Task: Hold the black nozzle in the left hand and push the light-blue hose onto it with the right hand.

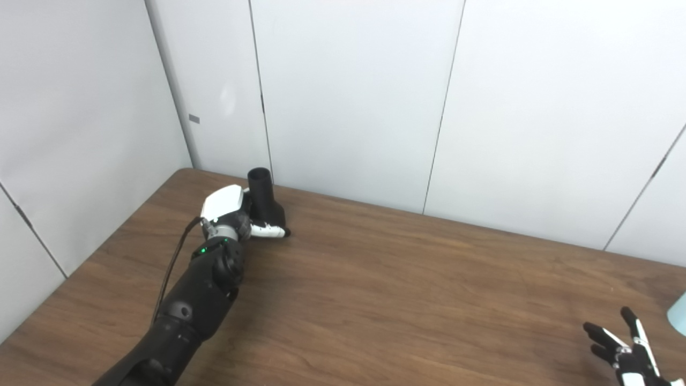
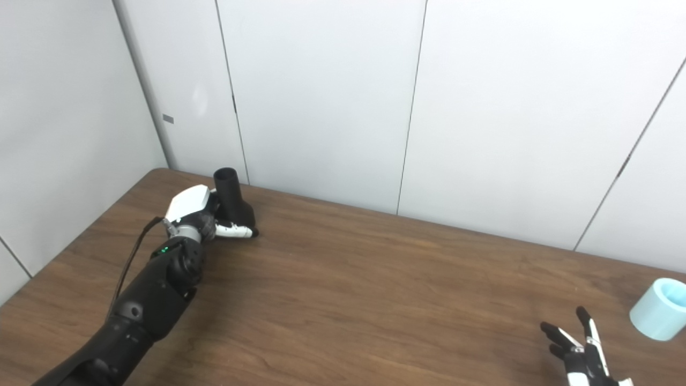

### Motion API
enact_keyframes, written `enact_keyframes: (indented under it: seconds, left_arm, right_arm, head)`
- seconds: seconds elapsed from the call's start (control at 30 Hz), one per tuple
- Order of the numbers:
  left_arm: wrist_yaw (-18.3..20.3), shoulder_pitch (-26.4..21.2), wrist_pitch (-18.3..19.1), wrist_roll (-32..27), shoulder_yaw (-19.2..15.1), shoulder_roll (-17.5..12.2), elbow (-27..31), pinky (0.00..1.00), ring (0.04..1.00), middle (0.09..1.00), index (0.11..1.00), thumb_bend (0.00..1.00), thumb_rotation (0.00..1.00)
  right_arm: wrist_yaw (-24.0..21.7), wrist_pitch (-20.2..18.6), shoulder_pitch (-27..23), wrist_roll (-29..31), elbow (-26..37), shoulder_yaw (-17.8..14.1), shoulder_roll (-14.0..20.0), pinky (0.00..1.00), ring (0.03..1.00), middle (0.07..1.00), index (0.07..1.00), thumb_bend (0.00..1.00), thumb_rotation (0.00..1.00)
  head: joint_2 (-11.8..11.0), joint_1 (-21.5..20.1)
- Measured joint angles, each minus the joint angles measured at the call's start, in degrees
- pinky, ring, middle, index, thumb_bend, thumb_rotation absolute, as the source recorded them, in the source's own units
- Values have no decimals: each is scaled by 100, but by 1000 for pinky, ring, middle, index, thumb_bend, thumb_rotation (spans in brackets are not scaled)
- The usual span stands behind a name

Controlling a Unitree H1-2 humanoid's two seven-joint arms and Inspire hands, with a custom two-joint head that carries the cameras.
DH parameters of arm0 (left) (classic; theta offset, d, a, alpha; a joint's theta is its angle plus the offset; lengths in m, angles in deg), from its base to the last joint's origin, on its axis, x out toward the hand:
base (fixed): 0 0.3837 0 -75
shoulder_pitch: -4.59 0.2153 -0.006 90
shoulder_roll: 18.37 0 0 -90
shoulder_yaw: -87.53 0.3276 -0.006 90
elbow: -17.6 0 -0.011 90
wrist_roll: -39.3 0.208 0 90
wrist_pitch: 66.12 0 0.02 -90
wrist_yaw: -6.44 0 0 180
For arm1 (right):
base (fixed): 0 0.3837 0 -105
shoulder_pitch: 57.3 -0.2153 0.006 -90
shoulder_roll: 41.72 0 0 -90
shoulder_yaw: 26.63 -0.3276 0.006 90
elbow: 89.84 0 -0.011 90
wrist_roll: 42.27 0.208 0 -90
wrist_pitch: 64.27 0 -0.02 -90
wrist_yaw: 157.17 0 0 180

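While its arm reaches toward the far left corner of the wooden table (image 1: pixel 375 300), the left hand (image 1: pixel 236 214) wraps its fingers around the black nozzle (image 1: pixel 263 199), which stands upright with its open mouth on top. Near the front right edge, the right hand (image 2: pixel 581 348) holds nothing, fingers spread and pointing up. Just beside it, further right, the light-blue hose (image 2: pixel 660 315) sits on the tabletop, not touching the hand.
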Motion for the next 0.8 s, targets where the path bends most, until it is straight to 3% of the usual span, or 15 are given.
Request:
enact_keyframes:
  seconds: [0.07,0.13,0.17,0.2,0.23,0.3,0.33,0.7,0.8]
  left_arm:
    - [-46,-27,-1,-7,-3,4,-41,690,790,787,783,877,340]
    - [-106,-59,-5,-24,-14,23,-119,608,698,714,748,850,240]
    - [-150,-78,-24,-59,-46,34,-146,496,574,619,711,775,132]
    - [-205,-106,-67,-156,-149,67,-188,400,470,529,664,625,43]
    - [-282,-134,-121,-244,-252,99,-247,391,460,520,659,610,34]
    - [-389,-155,-173,-407,-373,134,-309,519,553,536,508,535,7]
    - [-407,-146,-222,-465,-393,140,-314,533,561,540,488,524,3]
    - [-448,-104,-356,-624,-342,136,-326,559,584,550,470,513,0]
    - [-452,-102,-355,-625,-340,137,-321,515,560,539,478,516,0]
  right_arm:
    - [3,0,0,3,-1,0,-1,825,840,792,992,418,1000]
    - [3,0,0,5,-1,-1,0,821,840,793,991,420,1000]
    - [3,0,0,5,-1,-1,0,811,837,792,989,424,1000]
    - [4,0,0,5,-1,-2,0,801,834,792,986,427,1000]
    - [4,0,0,5,0,-2,-1,799,833,792,986,428,1000]
    - [6,0,1,5,1,-2,-1,792,831,798,987,431,1000]
    - [8,0,3,5,3,-4,-1,791,830,798,987,436,1000]
    - [20,0,21,27,19,-15,4,800,830,781,974,446,1000]
    - [20,3,22,63,17,-21,5,808,829,796,971,449,1000]
  head:
    - [0,0]
    - [9,0]
    - [9,0]
    - [26,9]
    - [26,9]
    - [35,0]
    - [35,0]
    - [79,-18]
    - [79,-18]
